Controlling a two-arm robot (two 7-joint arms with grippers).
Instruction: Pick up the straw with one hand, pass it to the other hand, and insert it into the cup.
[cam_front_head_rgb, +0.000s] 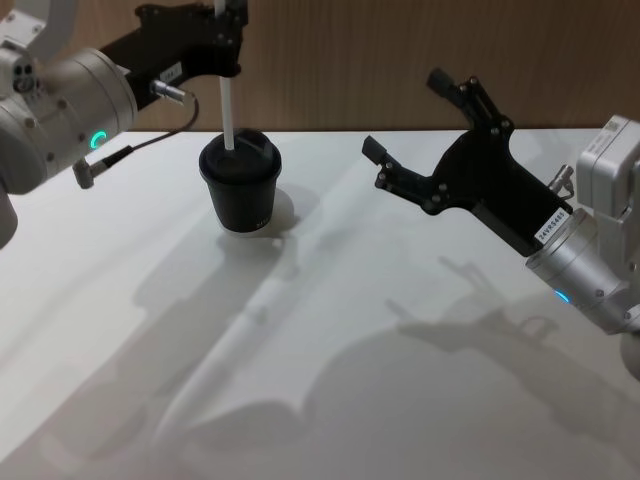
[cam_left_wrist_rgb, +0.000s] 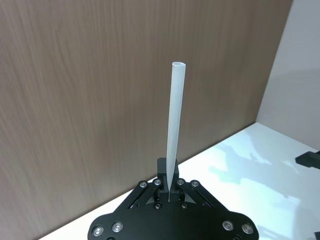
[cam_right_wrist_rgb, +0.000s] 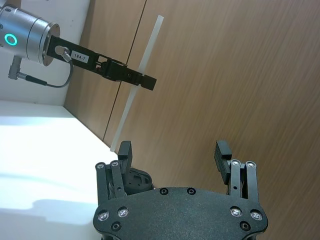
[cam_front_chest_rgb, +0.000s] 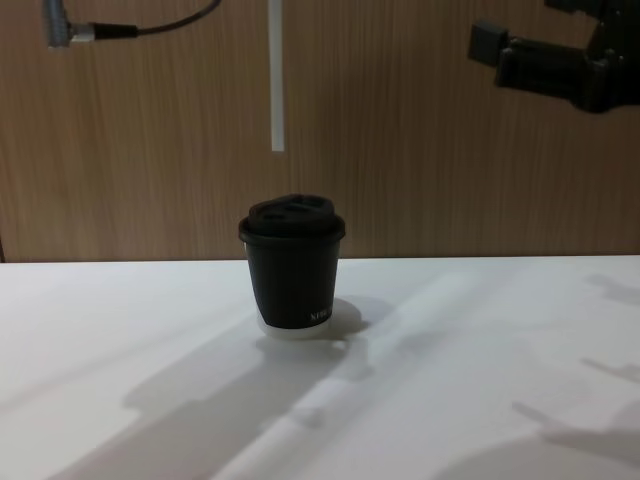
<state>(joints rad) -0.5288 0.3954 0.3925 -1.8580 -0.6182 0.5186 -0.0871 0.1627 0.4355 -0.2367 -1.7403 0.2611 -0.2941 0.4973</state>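
Over the tabletop (cam_front_head_rgb: 120, 260) at eleven o'clock, your left pincer (cam_front_head_rgb: 228, 15) clamped the straw (cam_front_head_rgb: 229, 110) plumb above the cup (cam_front_head_rgb: 240, 195) for insertion; right pincer (cam_front_head_rgb: 405, 115) gaped empty.

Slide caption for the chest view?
The white straw hangs upright above the lidded black cup, lower end not yet inserted.

Head view looks down, chest view looks level; both share the cup (cam_front_head_rgb: 240, 200).
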